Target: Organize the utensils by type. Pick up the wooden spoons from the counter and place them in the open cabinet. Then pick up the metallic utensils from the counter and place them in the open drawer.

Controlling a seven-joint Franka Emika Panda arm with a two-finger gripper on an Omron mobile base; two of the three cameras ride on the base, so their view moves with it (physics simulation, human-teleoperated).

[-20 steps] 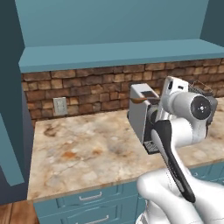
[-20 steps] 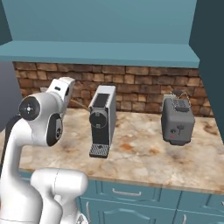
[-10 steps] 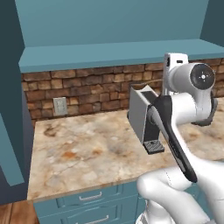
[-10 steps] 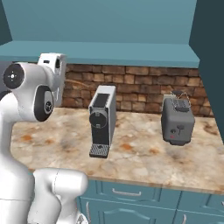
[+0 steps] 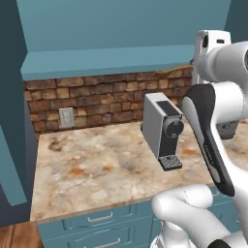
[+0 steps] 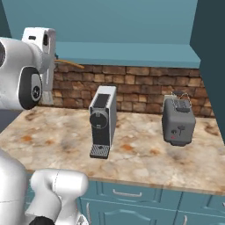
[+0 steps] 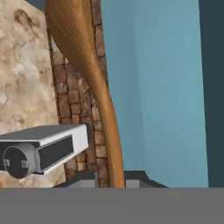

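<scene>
In the left base view, the white arm stands tall at 3 o'clock. Its hand is raised close to the bottom edge of the teal cabinet [image 5: 111,60]. A thin strip of wooden spoon [image 5: 172,71] pokes out toward 9 o'clock from behind the arm, right under that edge. A grey coffee machine [image 5: 162,129] sits on the counter [image 5: 92,169], in front of the brick wall [image 5: 97,99]. Teal drawer fronts [image 5: 99,220] run below the counter.

In the right base view, the arm is at 9 o'clock. The spoon's thin handle [image 6: 69,64] sticks out from the hand toward 3 o'clock, just under the cabinet. The coffee machine [image 6: 102,121] stands in the middle of the counter, and a grey toaster [image 6: 178,120] sits well apart from it, toward 3 o'clock.

In the hand view, the claw [image 7: 109,179] at 6 o'clock is pinched narrow on the wooden spoon. The spoon runs up to 12 o'clock and gets wider there. The coffee machine shows at 8 o'clock.
</scene>
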